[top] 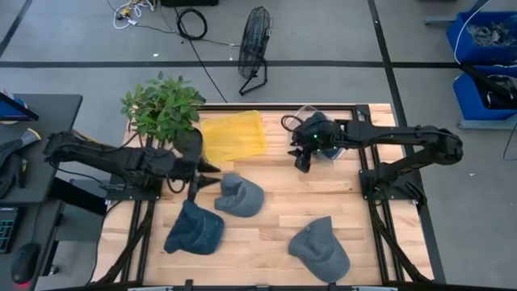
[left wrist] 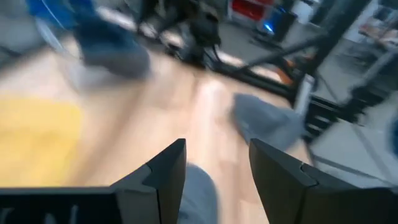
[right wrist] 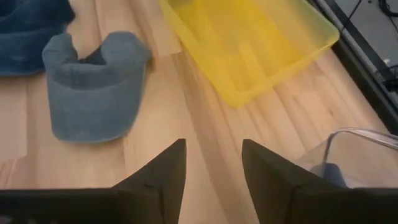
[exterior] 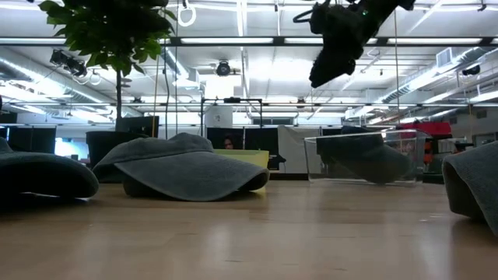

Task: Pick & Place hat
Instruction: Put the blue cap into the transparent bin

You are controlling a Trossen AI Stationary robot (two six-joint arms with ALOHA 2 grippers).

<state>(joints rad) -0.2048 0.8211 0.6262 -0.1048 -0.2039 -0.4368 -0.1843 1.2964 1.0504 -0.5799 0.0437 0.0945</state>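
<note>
Four hats counted: a grey-blue hat (top: 241,195) near table centre, a darker blue hat (top: 195,229) at about 7 o'clock from it, a grey hat (top: 321,248) toward 4 o'clock near the front edge, and a fourth hat (exterior: 366,162) inside the clear bin (top: 319,133) at the table's 1 o'clock corner. One yellow tray (top: 233,136) at 12 o'clock, one plant (top: 161,107) at 10 o'clock, one fan (top: 254,40) on the floor beyond. No readable writing anywhere. Centre hat lying flat, long axis running roughly 10-to-4 o'clock; which end is the brim, not certain from above. Left gripper (top: 208,175) raised high above the table, toward that hat's 10 o'clock side as seen from above, fingers (left wrist: 166,174) parted by a moderate gap, nothing between them. Right gripper (top: 303,159) raised above the table at the bin's 8 o'clock side, fingers (right wrist: 163,171) likewise parted, gripping nothing. Seen from table height, right gripper (exterior: 331,66) well above the boards, bin below and to one side.
</note>
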